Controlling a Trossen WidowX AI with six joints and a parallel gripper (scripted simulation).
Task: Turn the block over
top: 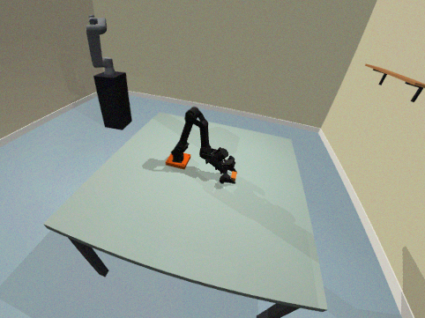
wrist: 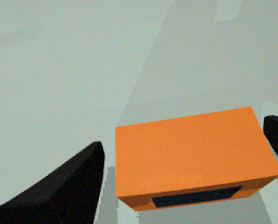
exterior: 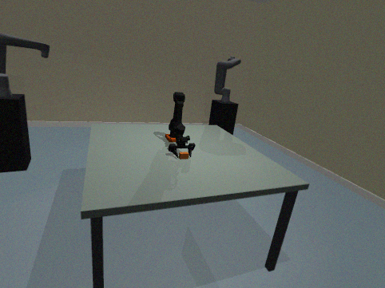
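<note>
An orange block [wrist: 192,155] [exterior: 184,155] [top: 234,174] lies on the pale green table [top: 154,216] [exterior: 128,179] [wrist: 60,75]. In the wrist view its plain orange face points up toward the camera, and a dark marked face [wrist: 196,196] shows on the side nearest the camera. My gripper [wrist: 182,136] [exterior: 182,149] [top: 229,176] is open wide and low over the table. Its two black fingers stand on either side of the block with gaps between them and it. The left finger [wrist: 65,187] is apart from the block; the right finger [wrist: 272,132] shows only at the frame edge.
The arm's orange base plate [top: 178,160] [exterior: 171,138] sits on the table behind the block. A grey arm on a black pedestal [top: 113,99] [exterior: 224,116] stands on the floor beyond the table. A second pedestal [exterior: 13,132] stands at the left. A wooden shelf [top: 394,76] hangs on the right wall.
</note>
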